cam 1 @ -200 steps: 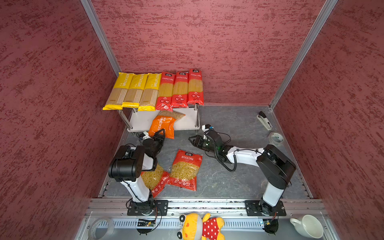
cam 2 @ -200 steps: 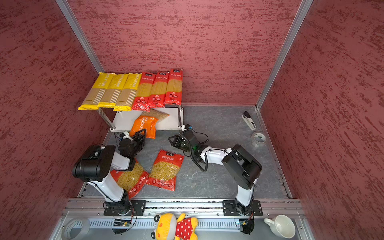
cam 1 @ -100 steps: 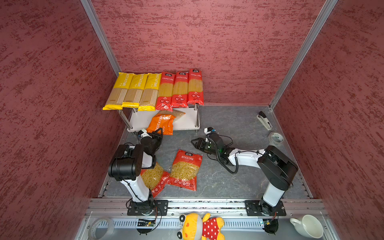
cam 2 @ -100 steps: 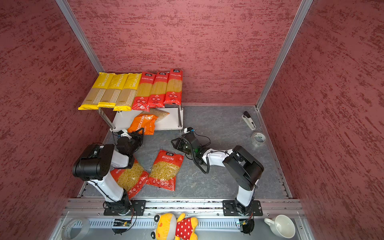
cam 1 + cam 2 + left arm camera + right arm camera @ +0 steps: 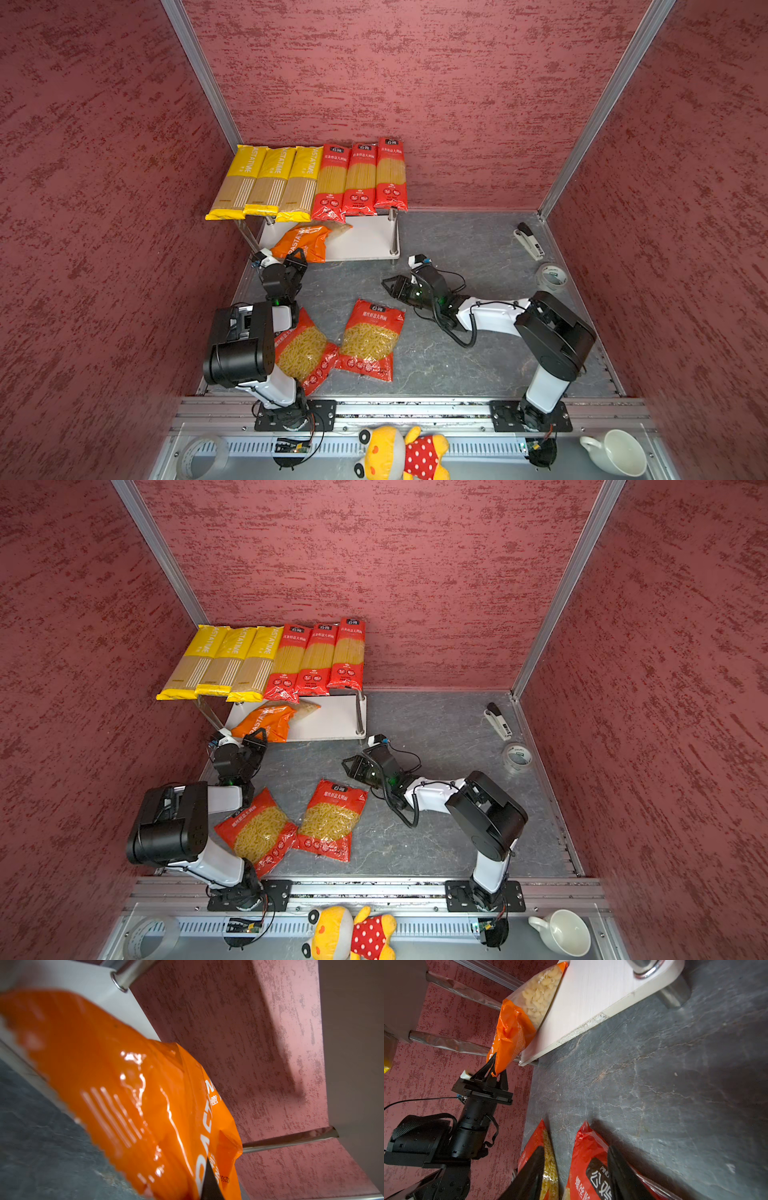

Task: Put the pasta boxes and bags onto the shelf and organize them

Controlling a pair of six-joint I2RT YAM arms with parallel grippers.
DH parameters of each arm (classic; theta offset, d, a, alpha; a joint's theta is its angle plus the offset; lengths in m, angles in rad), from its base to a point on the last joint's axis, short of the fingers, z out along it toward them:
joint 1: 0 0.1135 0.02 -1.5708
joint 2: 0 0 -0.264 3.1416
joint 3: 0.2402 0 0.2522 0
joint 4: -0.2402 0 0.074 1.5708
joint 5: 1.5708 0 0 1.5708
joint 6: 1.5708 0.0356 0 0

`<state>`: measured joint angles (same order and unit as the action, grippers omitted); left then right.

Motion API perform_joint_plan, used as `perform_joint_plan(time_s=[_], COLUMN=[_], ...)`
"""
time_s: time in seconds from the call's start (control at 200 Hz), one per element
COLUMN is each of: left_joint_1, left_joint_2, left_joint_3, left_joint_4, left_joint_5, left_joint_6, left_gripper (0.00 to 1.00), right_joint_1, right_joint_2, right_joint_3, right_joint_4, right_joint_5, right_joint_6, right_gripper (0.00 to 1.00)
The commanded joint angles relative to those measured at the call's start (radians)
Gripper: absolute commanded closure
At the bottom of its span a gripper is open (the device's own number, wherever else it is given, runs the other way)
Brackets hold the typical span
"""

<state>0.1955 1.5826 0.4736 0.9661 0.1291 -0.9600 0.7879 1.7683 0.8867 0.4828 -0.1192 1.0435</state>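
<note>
Low in a top view, two red bags (image 5: 368,338) lie flat on the grey bench (image 5: 457,249), not yet shelved. Just above them, the right jaws stand part open and empty. Left of centre, the left jaws pinch a corner of the orange bag (image 5: 305,245) resting on the shelf (image 5: 365,245)'s lower board, probably to straighten it. Six spaghetti packs (image 5: 307,183) fill the top tier, before red textured walls (image 5: 457,83).

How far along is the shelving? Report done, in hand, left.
Done: three long yellow spaghetti packs and three red spaghetti packs lie on the top board of the white two-tier shelf. In hand: left pincer shut on the orange pasta bag on the lower board. Left: two red windowed pasta bags on the grey floor; right pincer open, empty.
</note>
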Motion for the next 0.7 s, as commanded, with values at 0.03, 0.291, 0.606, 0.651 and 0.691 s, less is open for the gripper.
perform_joint_plan(time_s=[0.03, 0.291, 0.606, 0.651, 0.691], left_joint_1=[0.025, -0.045, -0.023, -0.018, -0.018], left_joint_2=[-0.02, 0.048, 0.102, 0.105, 0.106], left_joint_3=[-0.061, -0.076, 0.091, 0.103, 0.098], left_joint_4=[0.123, 0.204, 0.062, 0.036, 0.032], left_joint_5=[-0.19, -0.317, -0.273, -0.264, -0.268], left_joint_6=[0.052, 0.051, 0.08, 0.086, 0.082], left_gripper=[1.0, 1.0, 1.0, 1.0, 1.0], right_joint_1=[-0.004, -0.005, -0.004, -0.004, -0.004], right_joint_2=[-0.017, -0.016, -0.027, -0.028, -0.027], right_joint_3=[-0.001, -0.007, -0.023, -0.024, -0.023], right_joint_4=[0.013, 0.011, 0.009, 0.005, 0.002], right_joint_5=[0.004, -0.005, -0.011, -0.01, -0.01], right_joint_6=[0.014, 0.027, 0.037, 0.036, 0.035], right_gripper=[0.49, 0.49, 0.48, 0.49, 0.49])
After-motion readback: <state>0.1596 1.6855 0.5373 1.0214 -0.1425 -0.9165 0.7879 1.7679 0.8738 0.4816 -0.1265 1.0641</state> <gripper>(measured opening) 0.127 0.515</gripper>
